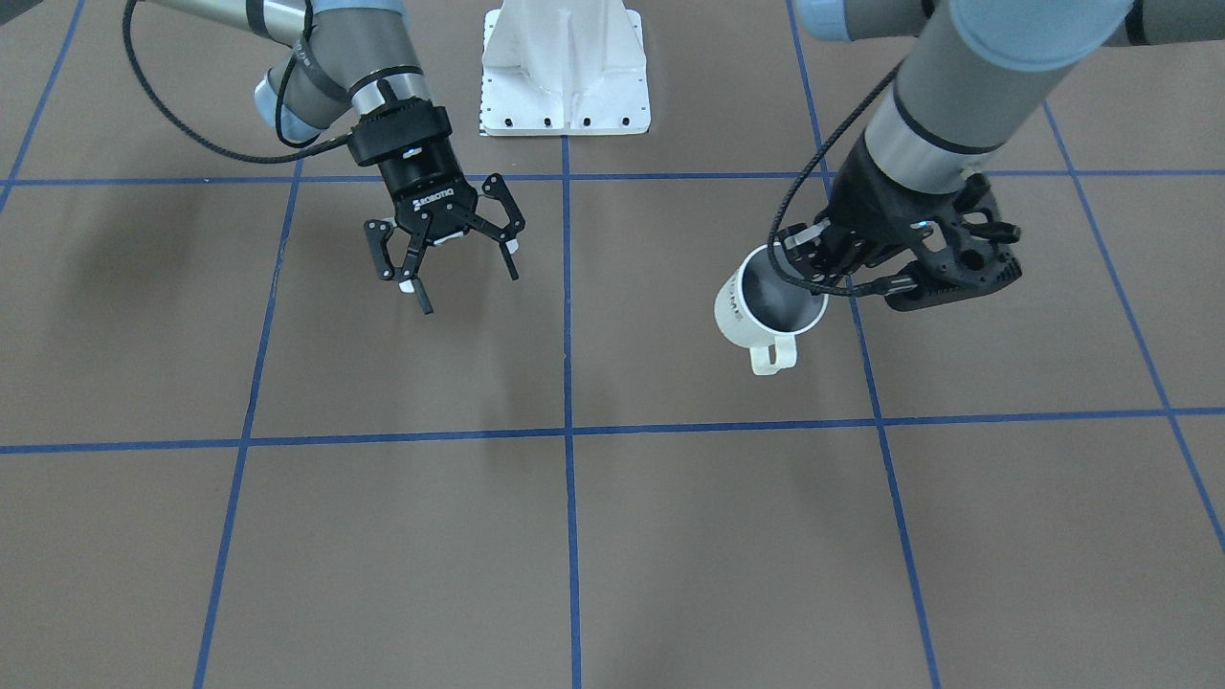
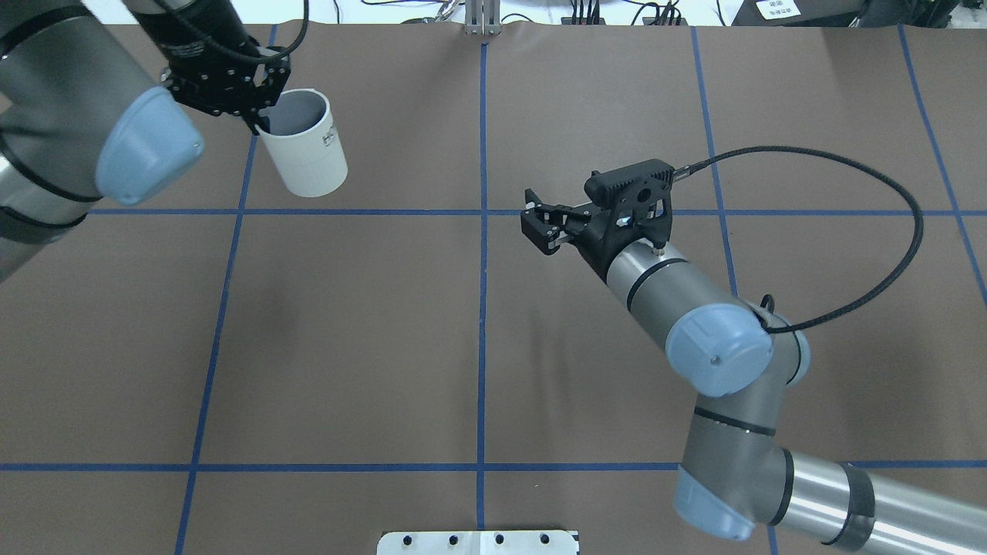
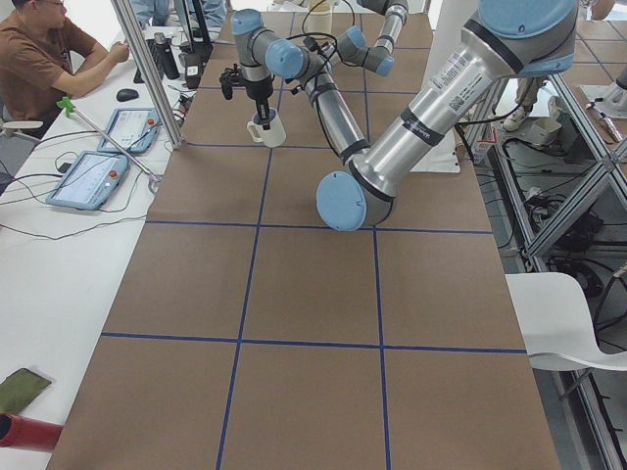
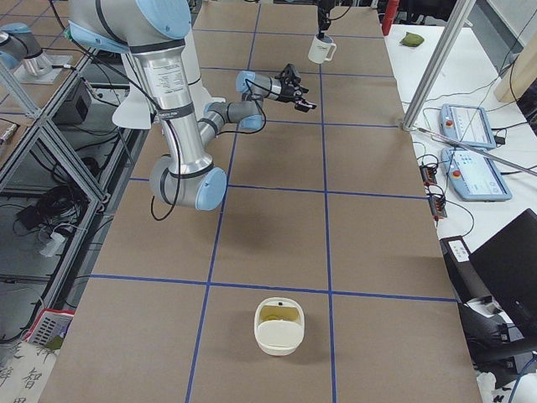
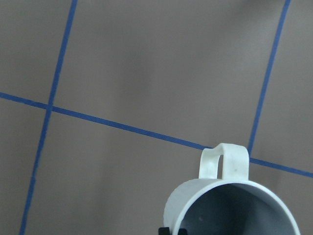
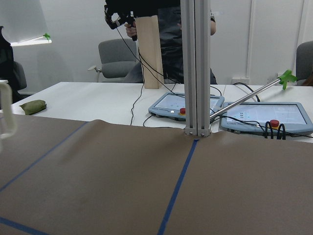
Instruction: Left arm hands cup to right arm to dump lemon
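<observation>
My left gripper (image 1: 813, 263) is shut on the rim of the white cup (image 1: 766, 306) and holds it tilted above the table, handle toward the operators' side. In the overhead view the cup (image 2: 304, 154) hangs at the far left under the left gripper (image 2: 258, 116). The left wrist view shows the cup's (image 5: 230, 205) grey inside from above. No lemon shows in any view. My right gripper (image 1: 450, 268) is open and empty, about a grid square to the cup's side; it also shows in the overhead view (image 2: 536, 223). The cup's handle (image 6: 5, 117) shows at the right wrist view's left edge.
The white robot base plate (image 1: 565, 77) stands mid-table on the robot's side. A white bowl (image 4: 267, 336) with a yellowish inside sits near the table's end on my right. A metal post (image 6: 195, 68), control tablets (image 4: 474, 126) and a seated person (image 3: 39, 59) are beyond the far edge.
</observation>
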You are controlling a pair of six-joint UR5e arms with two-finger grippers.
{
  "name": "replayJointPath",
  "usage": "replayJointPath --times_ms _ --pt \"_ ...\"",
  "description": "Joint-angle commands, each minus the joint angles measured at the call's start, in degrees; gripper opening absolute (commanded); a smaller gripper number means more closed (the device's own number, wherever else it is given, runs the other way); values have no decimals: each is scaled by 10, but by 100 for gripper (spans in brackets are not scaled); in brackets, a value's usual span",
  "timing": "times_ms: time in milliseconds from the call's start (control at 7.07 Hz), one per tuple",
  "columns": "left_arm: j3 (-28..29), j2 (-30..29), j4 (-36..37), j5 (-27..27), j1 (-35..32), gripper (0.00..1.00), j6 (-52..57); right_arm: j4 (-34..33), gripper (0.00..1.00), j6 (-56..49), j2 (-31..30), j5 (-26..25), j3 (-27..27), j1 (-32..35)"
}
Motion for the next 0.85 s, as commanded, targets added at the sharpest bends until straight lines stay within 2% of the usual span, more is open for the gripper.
replayJointPath --times_ms 0,141,283,424,707 --pt "-44 108 -56 2 -22 0 88 -86 99 -1 -11 139 0 98" --pt "-43 177 -143 2 -32 0 114 -131 99 -4 -13 216 -1 148" --pt "-38 233 -212 2 -42 0 139 -173 99 -30 -15 315 -3 208" --pt "-37 257 -222 2 -52 0 170 -224 99 -69 -16 391 -2 254" --pt "-31 337 -277 1 -66 0 221 -243 99 -135 -79 539 -2 338"
